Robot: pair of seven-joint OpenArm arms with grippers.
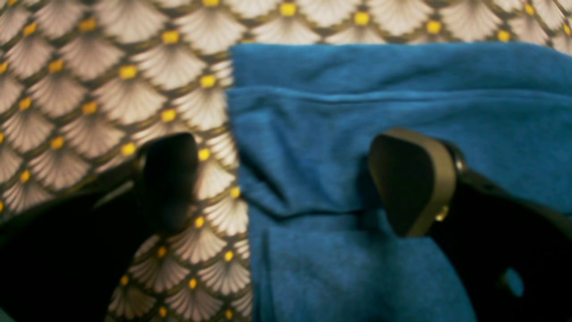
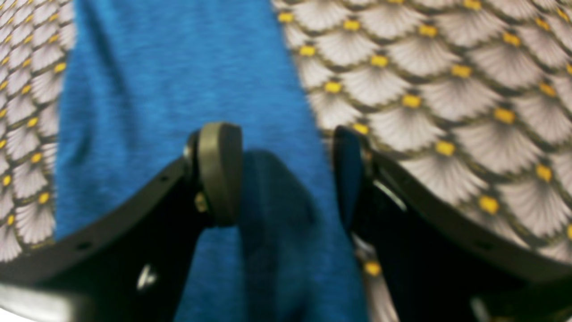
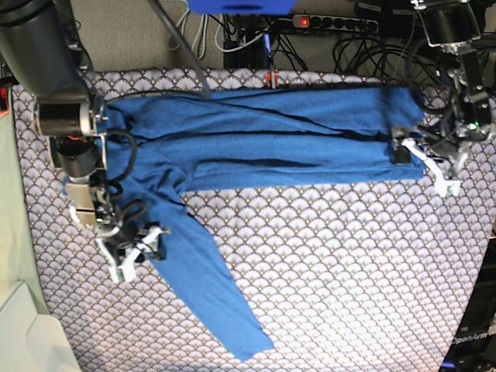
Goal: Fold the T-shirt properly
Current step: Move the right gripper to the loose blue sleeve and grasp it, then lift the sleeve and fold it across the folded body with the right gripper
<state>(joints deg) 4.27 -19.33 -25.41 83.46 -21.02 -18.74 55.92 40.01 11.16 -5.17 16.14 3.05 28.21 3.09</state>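
Counted items: one T-shirt [image 3: 256,139], spread from 9 to 3 o'clock across one patterned tablecloth [image 3: 349,263]. Two grippers were present: left gripper [image 3: 422,164] at 3 o'clock, right gripper [image 3: 138,249] at 8 o'clock. One power strip [image 3: 333,23] lay at 12 o'clock.

A patterned tablecloth [image 3: 333,256] covers the work surface — pale fan-shaped scales outlined in dark lines, each with a small yellow dot at its base, seen close in both wrist views. Along the top edge of the base view, a black power strip [image 3: 333,23] with a red lit switch lies among tangled dark cables [image 3: 310,50]. A blue object [image 3: 240,5] sits at top centre — probably a box, cropped. In the lower left corner lies a pale, cream-coloured surface [image 3: 31,341].
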